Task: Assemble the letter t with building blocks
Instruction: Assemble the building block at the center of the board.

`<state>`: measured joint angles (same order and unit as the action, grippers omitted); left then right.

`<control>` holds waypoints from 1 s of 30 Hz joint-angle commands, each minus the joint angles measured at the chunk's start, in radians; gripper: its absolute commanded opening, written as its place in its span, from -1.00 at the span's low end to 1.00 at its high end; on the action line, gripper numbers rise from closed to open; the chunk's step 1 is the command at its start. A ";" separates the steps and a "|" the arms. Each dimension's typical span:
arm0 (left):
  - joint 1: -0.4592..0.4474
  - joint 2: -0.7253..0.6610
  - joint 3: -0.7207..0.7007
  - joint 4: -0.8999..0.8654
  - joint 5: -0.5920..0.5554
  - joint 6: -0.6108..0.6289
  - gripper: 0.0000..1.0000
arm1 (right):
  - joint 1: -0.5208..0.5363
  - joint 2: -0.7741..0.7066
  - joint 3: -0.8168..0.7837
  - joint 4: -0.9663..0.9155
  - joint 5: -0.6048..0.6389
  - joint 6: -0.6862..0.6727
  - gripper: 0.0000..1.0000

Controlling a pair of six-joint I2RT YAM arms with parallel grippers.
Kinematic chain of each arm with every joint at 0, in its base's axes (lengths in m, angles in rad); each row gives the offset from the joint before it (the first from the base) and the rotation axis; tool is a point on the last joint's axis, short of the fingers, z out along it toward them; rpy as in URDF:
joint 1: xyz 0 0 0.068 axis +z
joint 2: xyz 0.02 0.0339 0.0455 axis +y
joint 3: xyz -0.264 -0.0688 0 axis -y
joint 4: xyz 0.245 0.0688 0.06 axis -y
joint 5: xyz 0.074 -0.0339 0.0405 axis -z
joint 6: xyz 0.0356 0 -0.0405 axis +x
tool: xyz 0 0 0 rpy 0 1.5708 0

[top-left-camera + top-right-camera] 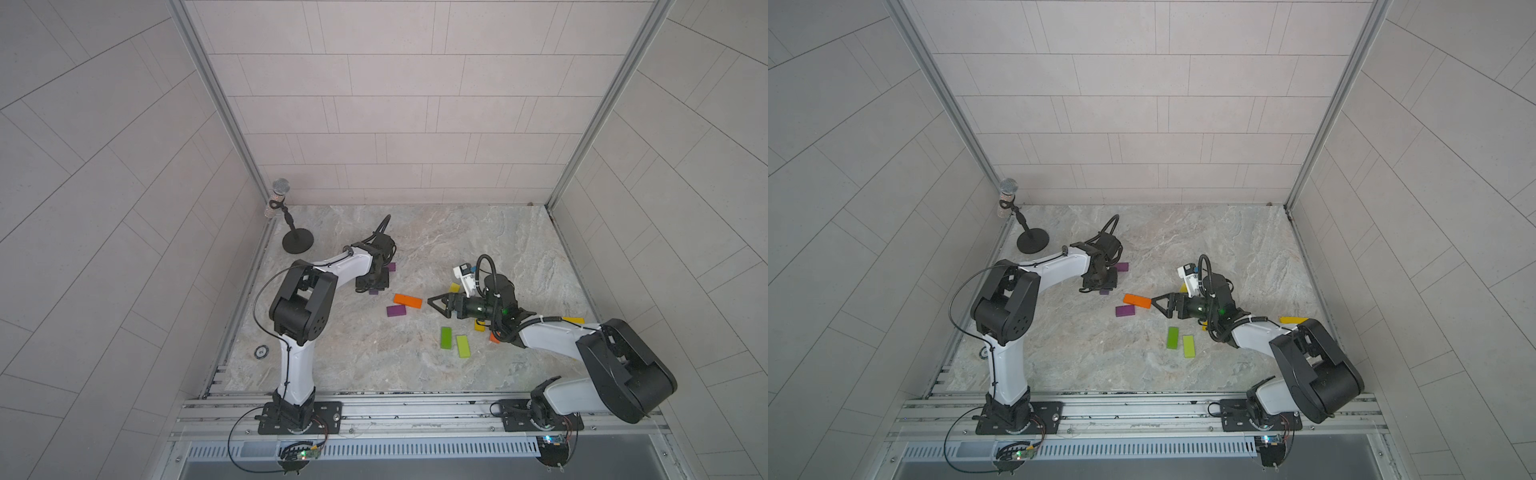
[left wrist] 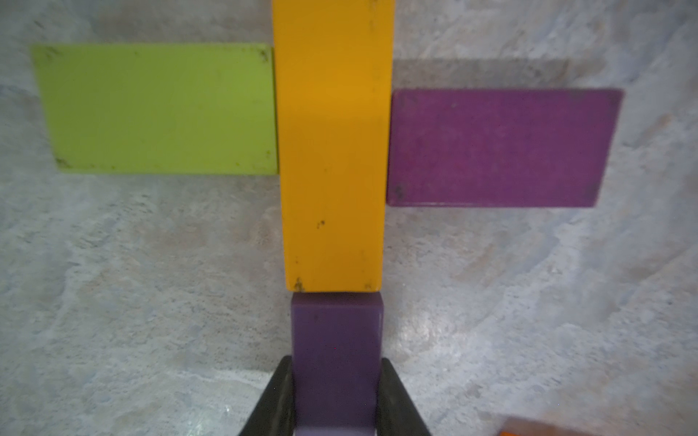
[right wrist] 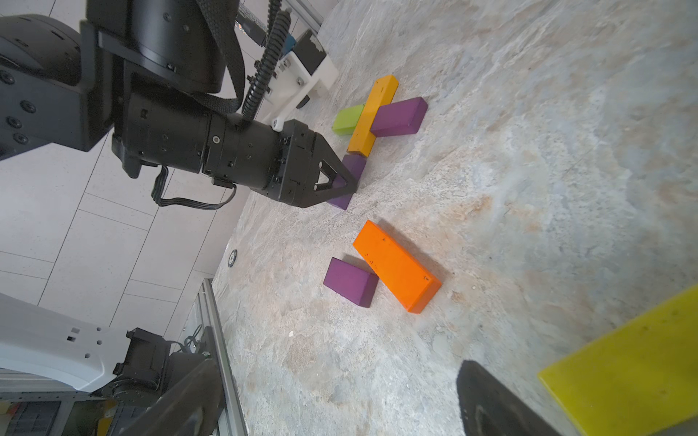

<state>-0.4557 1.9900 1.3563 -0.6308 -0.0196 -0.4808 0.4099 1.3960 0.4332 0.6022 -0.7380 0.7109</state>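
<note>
Jaws clenched: left gripper [image 2: 335, 381] grasps a dark purple block [image 2: 336, 332] by its long sides, bottom centre of the left wrist view. Block's far end butts the near end of the long yellow-orange block [image 2: 332, 151], lengthening the stem up frame centre.

Beyond, the crossbar: lime block [image 2: 158, 109] at left, purple block [image 2: 498, 147] at right. Both touch the stem, purple sitting lower in frame than lime.

Risks, as judged: any forward push slides the stem and knocks the crossbar crooked. Fingers [image 2: 277, 400] releasing unevenly, or dragging the block on retreat, skew the joint.

Right gripper [image 1: 436, 303], mid-frame in a top view, spread wide, holds nothing. Loose orange block [image 1: 408, 301] lies near its tips, so a careless swing scatters it.
</note>
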 commanded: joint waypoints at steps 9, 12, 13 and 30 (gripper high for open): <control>0.012 0.026 0.004 -0.019 -0.018 -0.001 -0.38 | 0.004 0.008 0.005 0.020 -0.014 -0.006 0.99; 0.012 0.026 0.008 -0.021 -0.019 0.003 -0.31 | 0.003 0.009 0.005 0.020 -0.014 -0.006 0.99; 0.012 0.024 0.007 -0.020 -0.020 0.002 -0.28 | 0.004 0.009 0.005 0.021 -0.014 -0.007 0.99; 0.011 -0.038 -0.067 0.007 0.004 -0.008 0.00 | 0.004 0.008 0.004 0.019 -0.017 -0.008 0.99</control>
<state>-0.4500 1.9770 1.3262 -0.6048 -0.0208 -0.4816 0.4099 1.3968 0.4332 0.6022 -0.7444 0.7109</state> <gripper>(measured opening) 0.501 0.996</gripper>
